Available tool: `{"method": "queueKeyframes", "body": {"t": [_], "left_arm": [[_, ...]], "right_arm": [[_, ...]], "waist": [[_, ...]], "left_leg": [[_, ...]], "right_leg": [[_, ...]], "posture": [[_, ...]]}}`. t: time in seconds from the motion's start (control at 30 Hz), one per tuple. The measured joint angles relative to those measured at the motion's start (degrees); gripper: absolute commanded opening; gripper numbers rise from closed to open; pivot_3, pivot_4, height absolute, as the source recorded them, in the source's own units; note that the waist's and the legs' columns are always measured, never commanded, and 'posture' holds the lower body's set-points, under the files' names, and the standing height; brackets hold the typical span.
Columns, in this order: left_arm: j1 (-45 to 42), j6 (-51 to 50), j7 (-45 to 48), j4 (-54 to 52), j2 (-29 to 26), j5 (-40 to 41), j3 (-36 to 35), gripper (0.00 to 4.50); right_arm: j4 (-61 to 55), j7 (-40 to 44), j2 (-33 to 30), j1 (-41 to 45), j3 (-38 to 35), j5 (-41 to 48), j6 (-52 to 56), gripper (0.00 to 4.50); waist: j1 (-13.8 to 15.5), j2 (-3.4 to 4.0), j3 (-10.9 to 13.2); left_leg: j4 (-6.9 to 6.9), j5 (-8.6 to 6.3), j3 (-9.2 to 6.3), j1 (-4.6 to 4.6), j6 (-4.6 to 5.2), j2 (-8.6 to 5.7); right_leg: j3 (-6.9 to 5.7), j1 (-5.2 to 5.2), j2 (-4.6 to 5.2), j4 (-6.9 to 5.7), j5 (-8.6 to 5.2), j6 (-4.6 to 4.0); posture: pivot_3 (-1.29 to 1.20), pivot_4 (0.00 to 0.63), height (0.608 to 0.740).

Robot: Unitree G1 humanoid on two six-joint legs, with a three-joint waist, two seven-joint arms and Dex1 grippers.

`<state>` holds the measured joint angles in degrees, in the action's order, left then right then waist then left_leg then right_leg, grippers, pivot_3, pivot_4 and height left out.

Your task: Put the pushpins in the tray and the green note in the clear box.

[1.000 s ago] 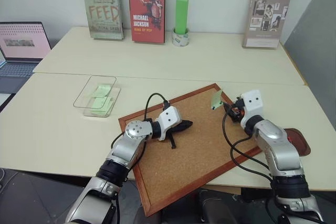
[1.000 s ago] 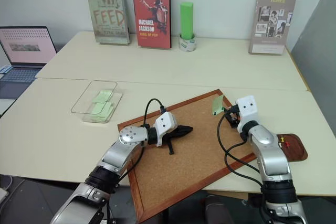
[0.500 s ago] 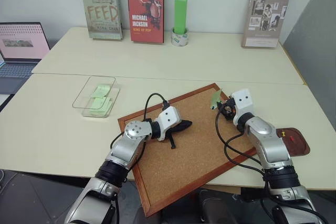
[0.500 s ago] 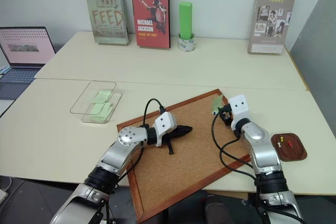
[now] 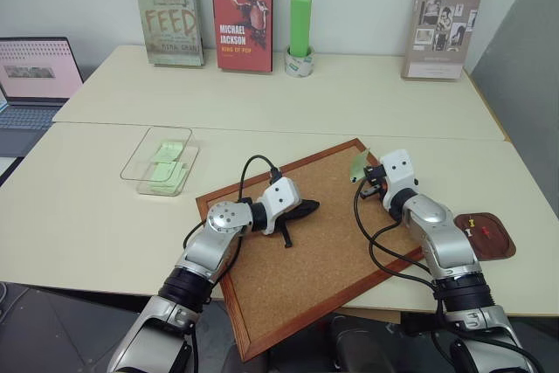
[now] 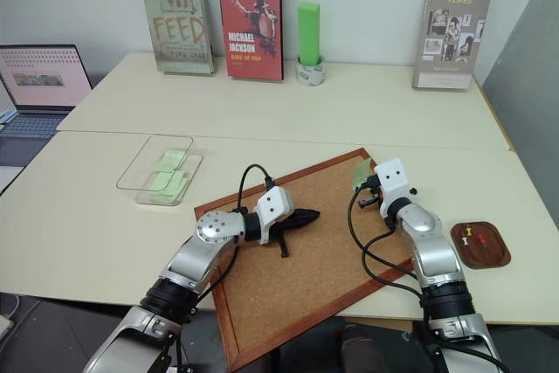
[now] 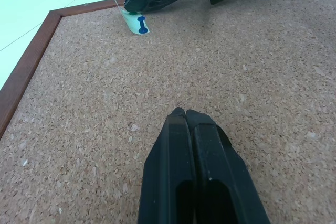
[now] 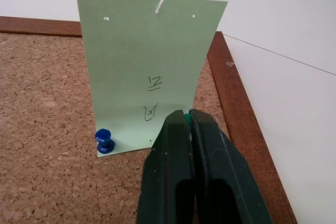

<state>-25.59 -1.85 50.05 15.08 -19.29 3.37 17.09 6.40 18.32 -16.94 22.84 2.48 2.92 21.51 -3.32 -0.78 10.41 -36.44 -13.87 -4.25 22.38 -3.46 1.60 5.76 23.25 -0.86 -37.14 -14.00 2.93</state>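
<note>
At the corkboard's (image 5: 306, 242) two-o'clock corner, the right claw (image 8: 188, 116) pinches a green pushpin at the green note's (image 8: 149, 72) lower corner; a blue pushpin (image 8: 104, 140) also pins the note. Left claw (image 7: 185, 115) closed, empty. Next probably pulling it free.

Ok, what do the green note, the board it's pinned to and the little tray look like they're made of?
Green note: thin matte paper, it seems; it curls upward and bears pen marks.
Board: speckled, grainy cork face inside a reddish-brown frame, probably varnished wood.
Tray: dark reddish-brown, smooth, likely wood; too small to be sure.
</note>
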Motion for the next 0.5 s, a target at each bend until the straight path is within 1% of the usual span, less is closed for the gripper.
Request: {"method": "queueKeyframes", "body": {"t": [0.23,0.37,0.5], "left_arm": [[0.0,0.0,0.0,-0.1,0.0,0.0,0.0,0.00],[0.1,0.0,0.0,-0.1,-0.1,0.0,0.0,0.00],[0.1,0.0,-0.2,-0.1,-0.1,-0.1,0.0,0.00]], "right_arm": [[-2.3,-0.5,0.0,-0.3,0.1,-0.6,1.3,0.06],[-10.6,-1.3,0.4,-0.8,-0.1,-0.6,2.8,0.06],[-15.3,-2.3,0.6,-1.1,-0.2,-0.5,5.5,0.06]], "waist": [[0.0,0.01,0.0],[0.0,0.03,0.0],[0.0,0.03,0.0]], "left_leg": [[0.00,0.00,0.00,0.02,0.00,0.00],[0.02,0.00,-0.02,0.02,0.00,0.00],[0.02,0.00,-0.02,0.02,0.00,0.00]], "right_leg": [[0.00,0.02,0.00,-0.01,0.01,0.01],[-0.01,0.04,0.00,-0.01,0.00,0.01],[0.00,0.03,0.00,0.00,-0.01,-0.01]], "posture": [[0.00,0.150,0.740],[0.00,0.150,0.740],[0.00,0.150,0.740]]}}
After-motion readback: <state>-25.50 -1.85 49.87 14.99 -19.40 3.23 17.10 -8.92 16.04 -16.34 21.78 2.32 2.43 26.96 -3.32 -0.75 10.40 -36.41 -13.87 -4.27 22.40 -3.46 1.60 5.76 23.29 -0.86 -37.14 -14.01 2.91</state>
